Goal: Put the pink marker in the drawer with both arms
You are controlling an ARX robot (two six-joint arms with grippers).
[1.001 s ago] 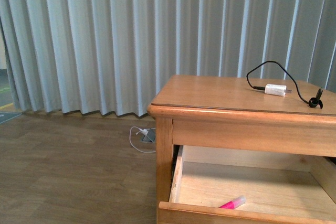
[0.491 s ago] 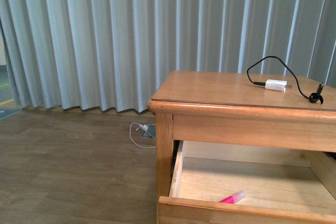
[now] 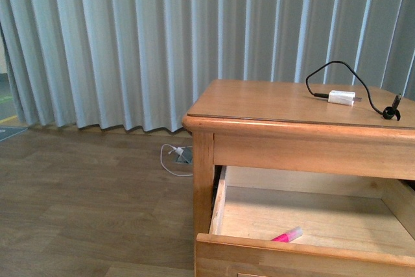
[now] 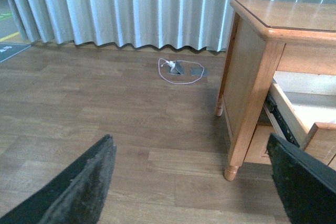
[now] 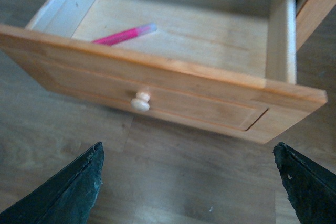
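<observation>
Our pink marker (image 3: 287, 235) sits inside the pulled-out drawer (image 3: 246, 248), bottom middle of the front view, and the left tool (image 4: 189, 137) and right tool (image 5: 187, 148) both gape empty, so we'd only worry about an off-centre shove on the knob (image 5: 140, 100) jamming it crooked.

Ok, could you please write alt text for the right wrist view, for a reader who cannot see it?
A pink marker lies flat inside the open wooden drawer, seen from above. The drawer front carries one small round knob. The right gripper is open and holds nothing, clear of the drawer, above a wood floor.
</observation>
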